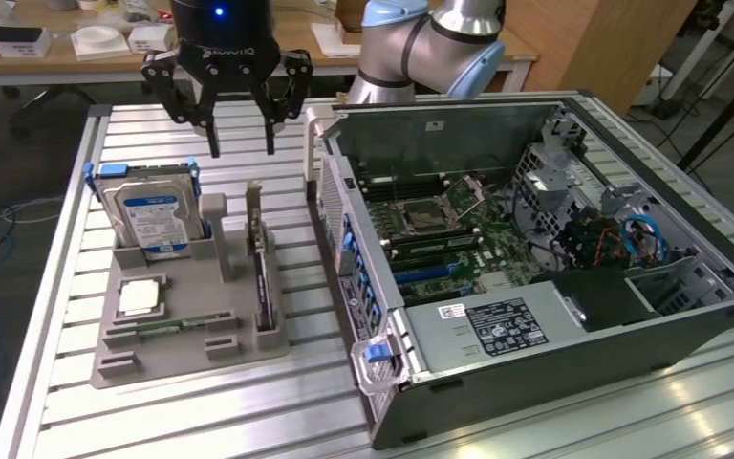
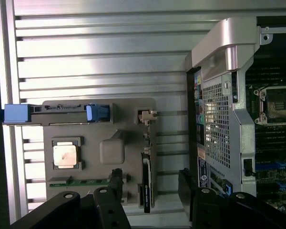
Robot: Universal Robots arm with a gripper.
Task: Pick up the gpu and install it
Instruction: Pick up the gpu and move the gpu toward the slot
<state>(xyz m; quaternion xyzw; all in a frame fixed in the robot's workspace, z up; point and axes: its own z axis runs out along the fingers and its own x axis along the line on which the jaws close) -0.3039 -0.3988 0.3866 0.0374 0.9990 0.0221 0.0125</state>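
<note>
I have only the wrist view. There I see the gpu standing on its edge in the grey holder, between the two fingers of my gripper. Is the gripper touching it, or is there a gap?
Observer: There is a gap. In the exterior view the gripper hangs open, clearly above the gpu, and touches nothing.
Operator: Thank you. Is the computer case open along its whole length?
Observer: Yes. The case lies on its side without a cover, and the motherboard is exposed.
Operator: Is there something inside at the end I do not see?
Observer: I see blue cables near the exterior view's right end of the case.
</note>
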